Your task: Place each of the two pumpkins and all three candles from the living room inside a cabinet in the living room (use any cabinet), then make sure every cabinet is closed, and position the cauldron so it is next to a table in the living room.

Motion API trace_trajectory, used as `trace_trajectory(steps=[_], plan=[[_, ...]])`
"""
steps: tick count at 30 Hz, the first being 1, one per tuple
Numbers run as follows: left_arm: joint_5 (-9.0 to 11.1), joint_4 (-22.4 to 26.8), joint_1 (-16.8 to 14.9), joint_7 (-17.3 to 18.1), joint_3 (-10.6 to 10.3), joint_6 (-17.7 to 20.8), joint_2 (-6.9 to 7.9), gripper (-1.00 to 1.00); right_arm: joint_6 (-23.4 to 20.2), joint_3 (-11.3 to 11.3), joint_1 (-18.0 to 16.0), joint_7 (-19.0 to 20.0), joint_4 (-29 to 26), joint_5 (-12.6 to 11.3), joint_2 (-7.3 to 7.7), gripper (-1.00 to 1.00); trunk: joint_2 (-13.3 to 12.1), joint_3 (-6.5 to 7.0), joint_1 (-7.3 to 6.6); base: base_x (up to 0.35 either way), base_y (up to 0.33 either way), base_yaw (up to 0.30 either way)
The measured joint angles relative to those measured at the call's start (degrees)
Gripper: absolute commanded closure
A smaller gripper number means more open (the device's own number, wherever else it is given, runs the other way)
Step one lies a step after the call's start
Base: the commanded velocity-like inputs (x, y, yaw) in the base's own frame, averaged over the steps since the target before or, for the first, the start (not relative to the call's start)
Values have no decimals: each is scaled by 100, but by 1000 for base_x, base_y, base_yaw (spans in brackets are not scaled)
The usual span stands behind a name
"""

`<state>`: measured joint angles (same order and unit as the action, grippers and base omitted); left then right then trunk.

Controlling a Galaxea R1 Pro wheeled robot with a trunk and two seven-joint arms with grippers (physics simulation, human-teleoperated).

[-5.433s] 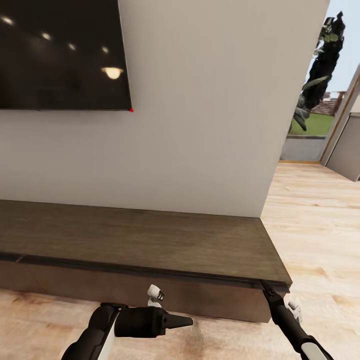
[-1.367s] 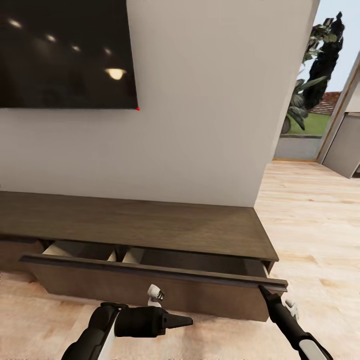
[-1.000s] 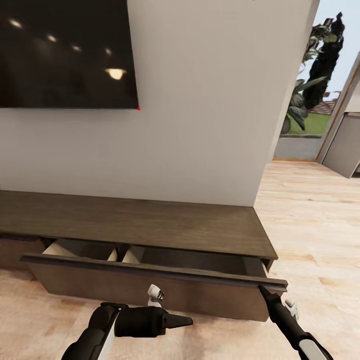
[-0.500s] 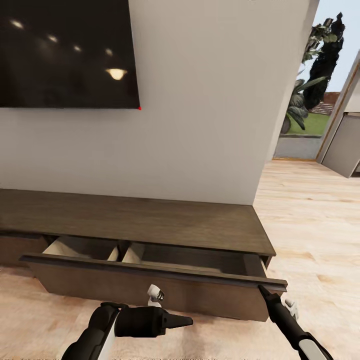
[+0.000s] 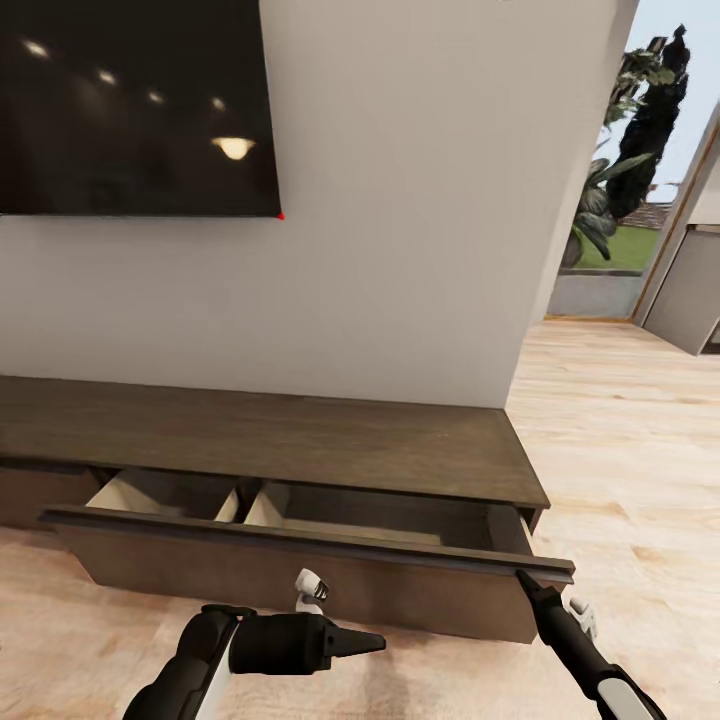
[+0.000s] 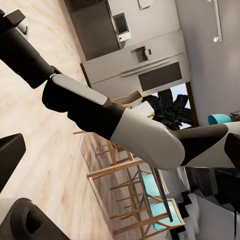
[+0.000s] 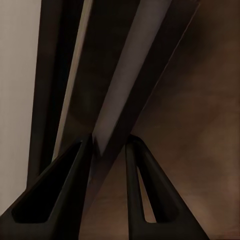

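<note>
The cabinet (image 5: 300, 450), a long, low, dark brown wooden unit, is seen across the lower half of the head view, set against the pale wall. Its drawer (image 5: 300, 570) is pulled partly out, a pale interior split by a divider being exposed. Nothing can be seen inside.

A big dark television (image 5: 135, 105) hangs on the pale wall (image 5: 420, 230), ceiling lights mirrored in its screen; light wooden floor (image 5: 630, 440) runs off to the right; beyond a glazed opening stand leafy plants (image 5: 625, 150) and grass; wooden chairs (image 6: 135, 185) stand further back.
</note>
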<state>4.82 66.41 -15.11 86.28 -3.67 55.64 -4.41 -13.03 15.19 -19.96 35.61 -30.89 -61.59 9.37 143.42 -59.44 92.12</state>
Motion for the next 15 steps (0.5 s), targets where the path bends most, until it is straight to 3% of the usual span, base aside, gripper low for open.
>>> trace_trajectory(steps=[15], plan=[[0,1,0,2,-1,0,0,-100,0,-9,0,0,-1,-2,0,100,0,0,0,-35,0,0]])
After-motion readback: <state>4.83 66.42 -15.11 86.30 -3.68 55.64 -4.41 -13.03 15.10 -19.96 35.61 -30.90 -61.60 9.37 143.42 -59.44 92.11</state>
